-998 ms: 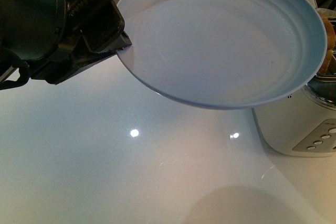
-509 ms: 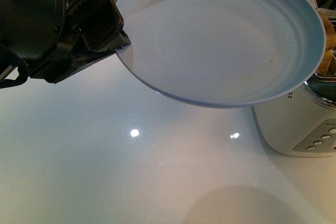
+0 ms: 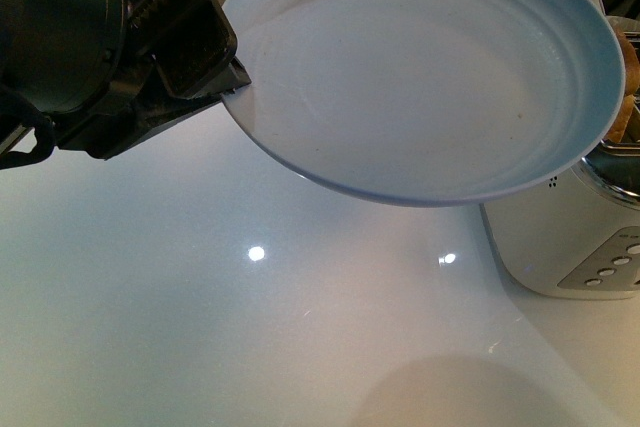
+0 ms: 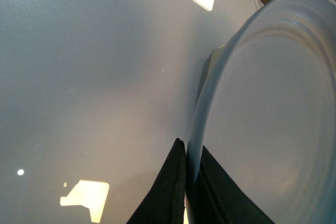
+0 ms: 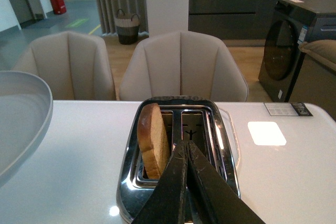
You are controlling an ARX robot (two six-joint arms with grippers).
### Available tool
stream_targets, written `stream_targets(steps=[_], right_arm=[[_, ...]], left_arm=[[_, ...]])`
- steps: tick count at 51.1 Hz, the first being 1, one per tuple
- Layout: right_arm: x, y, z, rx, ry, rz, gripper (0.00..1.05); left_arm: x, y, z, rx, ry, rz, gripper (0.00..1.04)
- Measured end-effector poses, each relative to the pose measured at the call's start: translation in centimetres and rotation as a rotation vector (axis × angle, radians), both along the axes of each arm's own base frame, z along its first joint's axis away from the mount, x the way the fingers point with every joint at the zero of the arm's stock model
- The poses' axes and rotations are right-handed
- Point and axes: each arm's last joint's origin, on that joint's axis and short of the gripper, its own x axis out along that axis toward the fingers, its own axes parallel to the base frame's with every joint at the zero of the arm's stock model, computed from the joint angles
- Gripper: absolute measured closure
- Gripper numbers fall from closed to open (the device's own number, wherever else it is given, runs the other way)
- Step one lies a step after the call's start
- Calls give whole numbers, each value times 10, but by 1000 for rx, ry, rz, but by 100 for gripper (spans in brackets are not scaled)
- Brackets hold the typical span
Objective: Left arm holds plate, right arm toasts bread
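Holding: the left gripper (image 3: 232, 82) pinches the rim of the plate (image 3: 430, 77), with one jaw on top and one underneath.
Plate: raised clear of the white table (image 3: 200, 297), its bare face showing, its right edge near the toaster (image 3: 550, 247).
Bread (image 5: 152, 140): standing upright in one toaster slot, rounded top sticking out.
Right gripper (image 5: 185, 148): jaws pressed together, tips poised above the toaster, just beside the bread and apart from it.
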Motion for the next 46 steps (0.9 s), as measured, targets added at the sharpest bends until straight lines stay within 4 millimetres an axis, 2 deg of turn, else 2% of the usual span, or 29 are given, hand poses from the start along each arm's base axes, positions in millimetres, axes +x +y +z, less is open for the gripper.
stream_targets(steps=[38, 46], right_arm=[[-20, 0, 1, 0, -5, -1, 103], [-30, 0, -2, 0, 3, 0, 103]], left_arm=[[0, 0, 0, 0, 0, 0, 101], [0, 0, 0, 1, 0, 1, 101]])
